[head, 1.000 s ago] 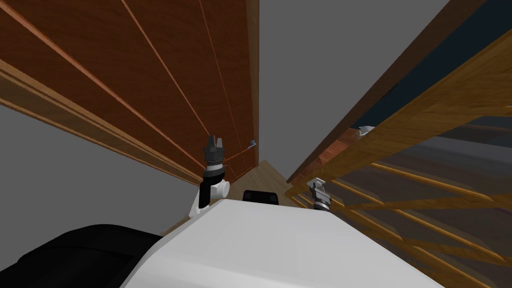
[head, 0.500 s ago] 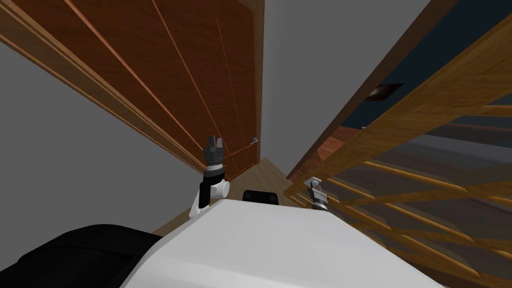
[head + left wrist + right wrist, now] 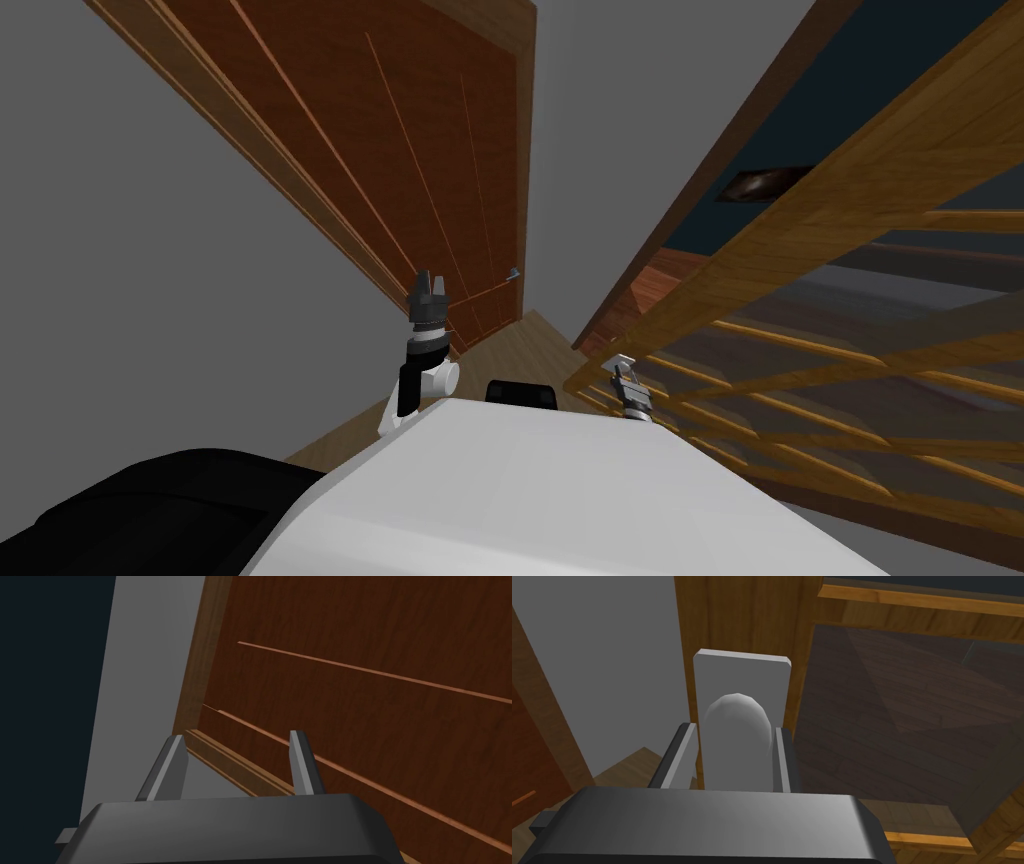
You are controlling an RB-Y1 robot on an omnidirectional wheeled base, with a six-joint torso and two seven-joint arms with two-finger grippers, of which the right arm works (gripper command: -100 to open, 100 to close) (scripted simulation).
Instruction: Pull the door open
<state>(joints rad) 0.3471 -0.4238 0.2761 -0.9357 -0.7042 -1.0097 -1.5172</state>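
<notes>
The door (image 3: 800,230) is a light wooden frame with glass panes, standing ajar on my right. Its grey round knob (image 3: 737,726) sits on a grey plate (image 3: 739,671) at the door's edge. My right gripper (image 3: 734,743) is shut on the knob, one finger pressing each side. In the head view the right gripper (image 3: 625,372) is small at the door's near edge. My left gripper (image 3: 428,285) is raised in front of a dark reddish-brown door (image 3: 400,130). The left gripper (image 3: 237,748) is open with nothing between its fingers.
The reddish-brown door (image 3: 375,676) on the left has a small grey lever handle (image 3: 513,273) and a wooden frame set in a grey wall (image 3: 150,250). A narrow strip of light wooden floor (image 3: 530,345) runs between the two doors. Dark plank flooring (image 3: 902,706) shows through the glass.
My view has swung, so the reddish-brown door appears steeper and further right. The glass door has swung a little with my right gripper, which stays on the knob and has shifted slightly left.
</notes>
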